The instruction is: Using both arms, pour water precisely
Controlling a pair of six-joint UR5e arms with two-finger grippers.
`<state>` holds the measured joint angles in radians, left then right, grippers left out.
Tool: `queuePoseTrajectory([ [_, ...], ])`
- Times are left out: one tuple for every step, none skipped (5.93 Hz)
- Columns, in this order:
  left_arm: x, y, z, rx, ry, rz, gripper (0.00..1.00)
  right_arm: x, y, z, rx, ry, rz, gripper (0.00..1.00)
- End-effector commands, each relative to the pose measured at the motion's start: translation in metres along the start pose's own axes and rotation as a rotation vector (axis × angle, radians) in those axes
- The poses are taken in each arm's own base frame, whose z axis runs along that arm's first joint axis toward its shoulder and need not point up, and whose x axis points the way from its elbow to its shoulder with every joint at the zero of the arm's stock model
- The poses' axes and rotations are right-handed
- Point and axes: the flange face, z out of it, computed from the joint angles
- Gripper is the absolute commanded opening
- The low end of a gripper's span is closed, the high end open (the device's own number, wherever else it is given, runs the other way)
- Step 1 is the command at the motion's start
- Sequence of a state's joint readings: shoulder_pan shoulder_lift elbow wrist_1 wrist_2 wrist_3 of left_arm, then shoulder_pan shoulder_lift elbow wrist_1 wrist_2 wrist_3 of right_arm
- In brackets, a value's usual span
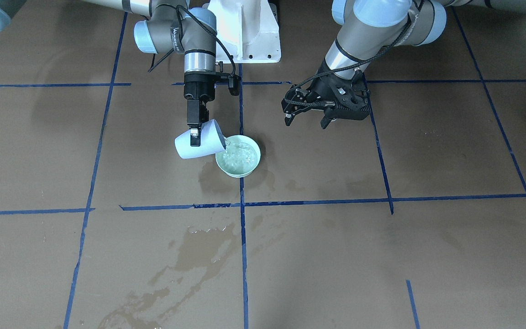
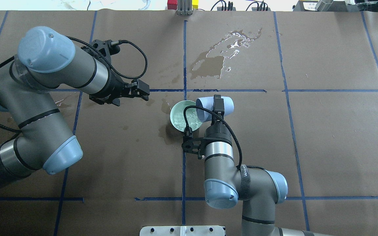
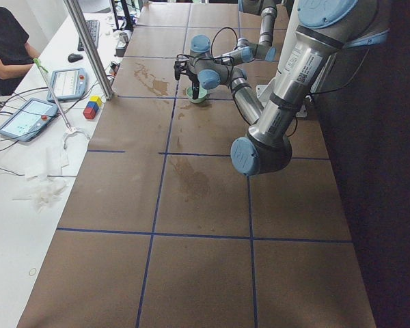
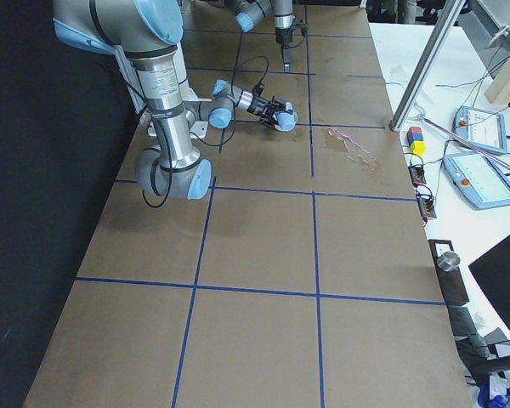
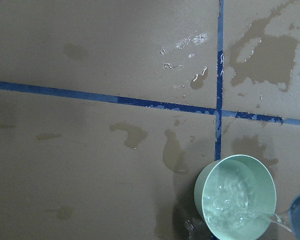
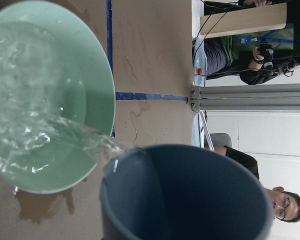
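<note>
Nearest the operators' edge, dark wet stains [image 1: 199, 256] spread over the brown paper-covered table [image 1: 427, 256], crossing one of the blue tape lines [image 1: 244, 274]. Farther in, one mint-green round bowl [image 1: 233, 172] sits on the table, right on that tape line, with clear water [image 1: 240, 156] rippling inside it. Just beside it, on the robot's right, one pale blue plastic cup [image 1: 186, 150] hangs tipped on its side with its lip over the bowl's rim. A thin stream of water runs from the lip into the bowl. The right gripper [image 1: 194, 137] has its jaws clenched on the cup's wall around its middle, one black finger showing on the outside. Farther back, toward the robot's left and well apart from the bowl, the left gripper [image 1: 306, 121] hangs above the table with its jaws spread wide, gripping nothing and touching nothing. By my count: two silver-grey arms, the right arm [image 1: 190, 41] and the left arm [image 1: 359, 41], two grippers, one cup, one bowl. Farthest back stands the white pedestal [image 1: 244, 32], between the arms
</note>
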<state>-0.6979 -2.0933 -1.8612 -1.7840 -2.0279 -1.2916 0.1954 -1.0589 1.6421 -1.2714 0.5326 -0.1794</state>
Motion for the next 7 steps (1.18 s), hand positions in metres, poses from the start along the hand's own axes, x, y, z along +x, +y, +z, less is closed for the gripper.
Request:
queuePoseTrajectory([
  [-0.0017, 0.0010, 0.0010, -0.002, -0.003, -0.001, 1.00, -0.0015, 0.0010, 0.0011, -0.018, 0.010, -0.062, 0.03],
  [-0.0017, 0.0010, 0.0011, -0.002, -0.003, -0.001, 1.00, -0.0017, 0.0006, 0.0014, -0.023, 0.011, -0.096, 0.03],
  [-0.0022, 0.0013, 0.0008, -0.002, -0.003, -0.001, 1.00, -0.0011, 0.0009, 0.0017, -0.026, 0.022, -0.119, 0.03],
  [-0.0022, 0.0013, 0.0008, -0.002, -0.003, -0.001, 1.00, 0.0005, 0.0012, 0.0020, -0.028, 0.026, -0.166, 0.03],
  [-0.0022, 0.0013, 0.0008, -0.002, -0.003, -0.002, 1.00, 0.0003, 0.0021, 0.0023, -0.030, 0.030, -0.180, 0.03],
  [-0.0022, 0.0008, -0.0004, 0.000, -0.001, -0.002, 1.00, 0.0019, 0.0017, 0.0028, -0.032, 0.035, -0.209, 0.03],
  [-0.0022, 0.0008, -0.0004, 0.000, -0.001, -0.002, 1.00, 0.0019, 0.0017, 0.0028, -0.033, 0.035, -0.224, 0.03],
])
